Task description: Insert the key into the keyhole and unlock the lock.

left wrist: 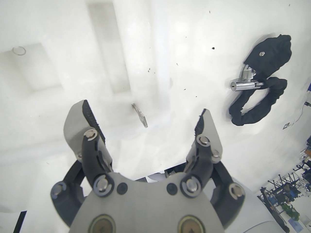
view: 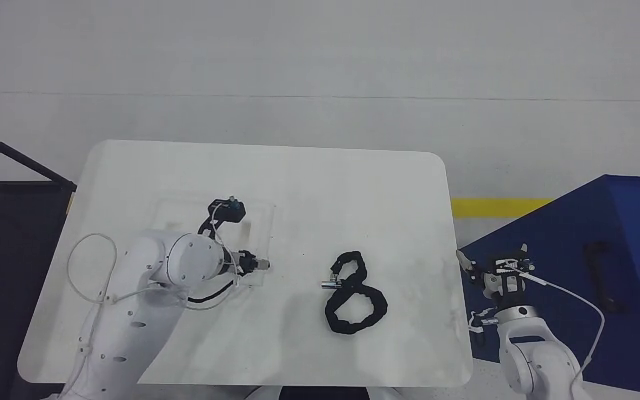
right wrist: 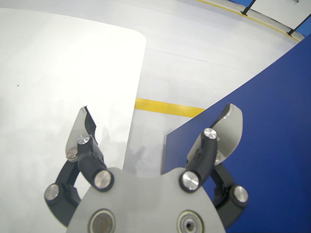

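Clear tray [view: 168, 208], table left: shallow compartments. Left gripper [left wrist: 144, 106]: jaws spread, poised above key [left wrist: 140, 117], likely aligned for pickup. Key tilted at tray edge; inside compartment or not, cannot tell. Chain lock [left wrist: 260, 81], table centre, keyhole end toward left arm. Right gripper [right wrist: 156, 106]: spread, holding nothing, at table's right edge.

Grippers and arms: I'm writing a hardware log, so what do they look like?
Both arms are glossy white; the left arm carries a looping white cable, the right arm another. The left gripper and right gripper match: curved silver-grey fingers, black ridged pads, black linkages with round silver bolts, on a grey plate.
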Available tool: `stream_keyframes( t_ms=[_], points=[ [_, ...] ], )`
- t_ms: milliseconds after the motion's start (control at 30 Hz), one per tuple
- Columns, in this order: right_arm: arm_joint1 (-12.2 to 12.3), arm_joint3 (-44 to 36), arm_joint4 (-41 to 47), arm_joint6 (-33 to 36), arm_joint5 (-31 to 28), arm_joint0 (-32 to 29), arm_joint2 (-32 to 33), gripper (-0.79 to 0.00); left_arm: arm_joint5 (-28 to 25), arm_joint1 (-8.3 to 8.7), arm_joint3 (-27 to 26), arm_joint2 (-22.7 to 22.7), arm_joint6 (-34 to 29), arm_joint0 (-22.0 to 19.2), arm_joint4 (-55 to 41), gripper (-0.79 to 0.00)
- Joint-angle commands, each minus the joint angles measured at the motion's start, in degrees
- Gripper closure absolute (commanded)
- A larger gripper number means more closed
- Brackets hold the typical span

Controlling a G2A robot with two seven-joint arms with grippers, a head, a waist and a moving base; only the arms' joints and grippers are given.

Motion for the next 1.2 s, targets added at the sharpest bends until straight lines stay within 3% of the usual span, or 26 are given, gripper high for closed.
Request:
stream_keyframes(
  t_ms=[0,33,267,333,633,967,1167],
  points=[
    [0.0,0.0,0.0,0.0,0.0,0.0,0.0,-0.785,0.0,0.03,0.66,0.29,0.0,-0.11,-0.09,-0.431],
    [0.0,0.0,0.0,0.0,0.0,0.0,0.0,-0.785,0.0,0.05,0.88,0.27,0.0,-0.23,-0.11,-0.453],
    [0.0,0.0,0.0,0.0,0.0,0.0,0.0,-0.785,0.0,0.22,2.13,0.18,0.0,-0.64,-1.08,-0.409],
    [0.0,0.0,0.0,0.0,0.0,0.0,0.0,-0.785,0.0,0.31,2.34,0.04,0.0,-0.66,-1.34,-0.351],
    [0.0,0.0,0.0,0.0,0.0,0.0,0.0,-0.785,0.0,1.07,1.91,-1.54,0.0,0.05,-2.7,-0.249],
    [0.0,0.0,0.0,0.0,0.0,0.0,0.0,-0.785,0.0,1.75,1.82,-1.71,0.0,0.07,-3.62,-0.243],
    [0.0,0.0,0.0,0.0,0.0,0.0,0.0,-0.785,0.0,1.75,2.2,-0.15,0.0,-0.88,-3.72,-0.197]
  ],
)
